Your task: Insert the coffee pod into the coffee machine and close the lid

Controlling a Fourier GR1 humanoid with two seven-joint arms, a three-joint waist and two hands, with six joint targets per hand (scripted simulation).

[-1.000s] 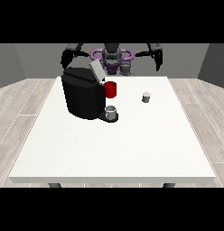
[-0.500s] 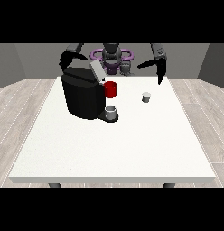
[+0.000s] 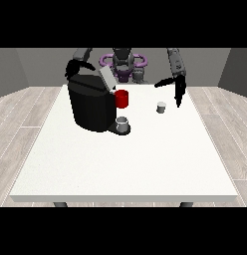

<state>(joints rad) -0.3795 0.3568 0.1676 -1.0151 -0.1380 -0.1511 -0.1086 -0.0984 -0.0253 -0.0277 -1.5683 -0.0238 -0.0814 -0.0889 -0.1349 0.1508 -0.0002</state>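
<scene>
- At the view's left, the hand (image 3: 74,66) hangs above the back corner of the coffee machine (image 3: 90,103); whether its fingers are spread or curled cannot be told.
- Below it, the black coffee machine stands on the left half of the white table (image 3: 125,164), near the far edge.
- On top of the machine, the grey lid (image 3: 107,78) is tilted up, so it is open.
- Just right of the lid, a red part (image 3: 122,98) sticks out from the front of the machine.
- Under that red part, a small grey cup (image 3: 122,124) sits on the machine's base, touching it.
- Behind the machine, the robot's body (image 3: 124,63) shows at the far edge of the table.
- Further right, the coffee pod (image 3: 161,107) stands upright on the table, apart from the machine and from both hands.
- At the view's right, the other hand (image 3: 176,88) hovers just right of the pod and above it, not touching it.
- Its fingers point straight down towards the table and its thumb sticks out to the side towards the machine, so the hand is spread and holds nothing.
</scene>
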